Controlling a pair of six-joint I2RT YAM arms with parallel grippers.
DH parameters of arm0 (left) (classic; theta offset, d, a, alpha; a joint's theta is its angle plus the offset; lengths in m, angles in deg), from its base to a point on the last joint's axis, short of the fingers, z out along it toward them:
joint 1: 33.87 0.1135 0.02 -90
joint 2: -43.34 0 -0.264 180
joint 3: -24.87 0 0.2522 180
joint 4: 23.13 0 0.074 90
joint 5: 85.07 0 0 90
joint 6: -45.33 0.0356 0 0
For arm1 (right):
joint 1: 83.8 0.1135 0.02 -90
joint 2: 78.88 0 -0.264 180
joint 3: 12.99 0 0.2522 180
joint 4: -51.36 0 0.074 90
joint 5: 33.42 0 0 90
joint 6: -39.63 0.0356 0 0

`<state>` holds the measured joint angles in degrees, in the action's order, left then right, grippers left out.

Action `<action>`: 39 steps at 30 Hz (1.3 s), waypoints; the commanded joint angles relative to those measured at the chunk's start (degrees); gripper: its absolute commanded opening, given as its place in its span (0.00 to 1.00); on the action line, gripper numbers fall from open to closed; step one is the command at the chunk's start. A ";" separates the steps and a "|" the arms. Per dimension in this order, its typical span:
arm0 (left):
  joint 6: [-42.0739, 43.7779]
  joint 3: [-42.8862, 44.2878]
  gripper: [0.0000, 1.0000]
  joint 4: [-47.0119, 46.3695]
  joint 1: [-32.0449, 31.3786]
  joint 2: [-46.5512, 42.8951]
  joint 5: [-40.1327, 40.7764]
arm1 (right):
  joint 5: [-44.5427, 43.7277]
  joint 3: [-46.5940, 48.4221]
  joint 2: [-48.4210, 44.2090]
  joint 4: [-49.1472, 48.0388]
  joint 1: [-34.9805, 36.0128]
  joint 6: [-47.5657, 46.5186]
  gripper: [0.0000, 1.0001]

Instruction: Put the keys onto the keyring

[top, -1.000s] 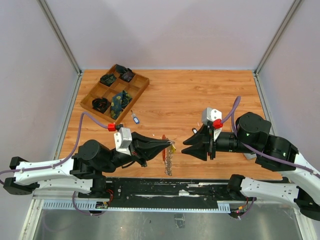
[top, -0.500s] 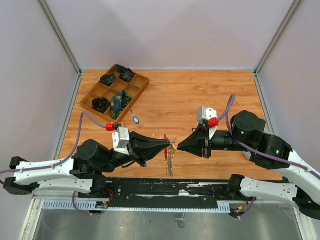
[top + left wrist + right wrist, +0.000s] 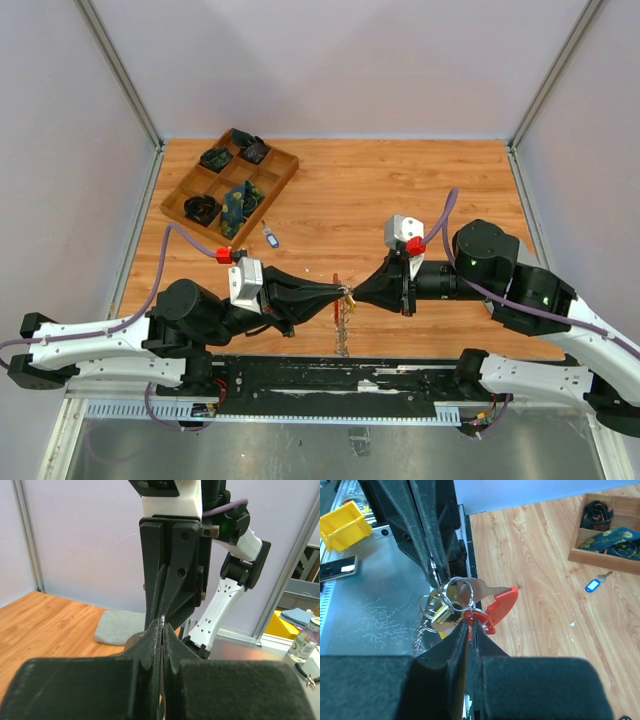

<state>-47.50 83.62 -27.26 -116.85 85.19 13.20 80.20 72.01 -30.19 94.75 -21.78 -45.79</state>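
Top external view: we note the left gripper (image 3: 338,293) and right gripper (image 3: 352,295) meeting tip to tip above the near edge of the table (image 3: 360,190). Left jaws are pressed tight on the keyring (image 3: 456,591), which hangs from them with its red plastic part (image 3: 501,601). Right jaws are nearly closed, a thin slit, just under the yellow key (image 3: 441,618) and red key (image 3: 481,621). We cannot tell whether they pinch either.

Shiny metal keyring (image 3: 454,593) w/ glossy red plastic part; matt wood-grain table (image 3: 545,570)
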 commanded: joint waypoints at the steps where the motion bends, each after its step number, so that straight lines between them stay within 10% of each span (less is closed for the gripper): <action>1: 0.23 1.78 0.00 -3.26 0.19 -0.48 0.07 | 5.78 -1.24 -0.26 -4.80 0.91 2.08 0.08; 39: -0.16 1.85 0.01 -3.04 0.19 0.04 -0.81 | -4.35 -3.19 -6.88 -6.78 0.91 0.35 0.24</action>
<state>-47.52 83.62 -27.26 -116.85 86.35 11.91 76.53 68.67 -34.91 86.60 -21.78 -42.60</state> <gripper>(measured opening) 0.017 0.212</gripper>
